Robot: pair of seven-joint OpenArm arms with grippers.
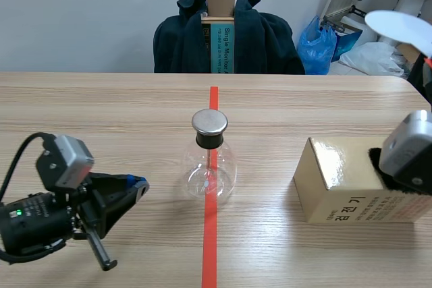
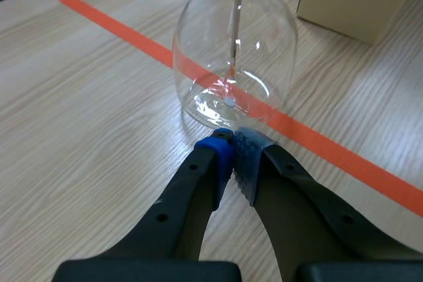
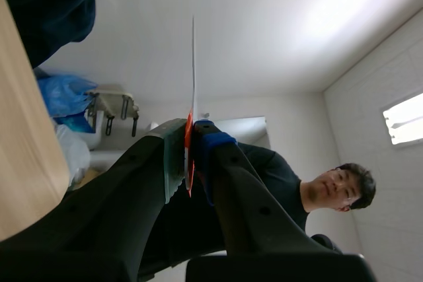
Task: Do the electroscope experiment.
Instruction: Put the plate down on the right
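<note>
Wooden table is carrying the electroscope flask on the tape line | left gripper is sitting pinched together, empty, just before the flask | right gripper is clamping a white disc high, well apart | step: likely approaching; next: lowering disc toward metal cap

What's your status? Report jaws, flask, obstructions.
Left gripper low before the flask, jaws shut, empty. Right gripper pointing level, jaws shut on white plate. Flask upright on the tape line. Cardboard box beside it, apart.
</note>
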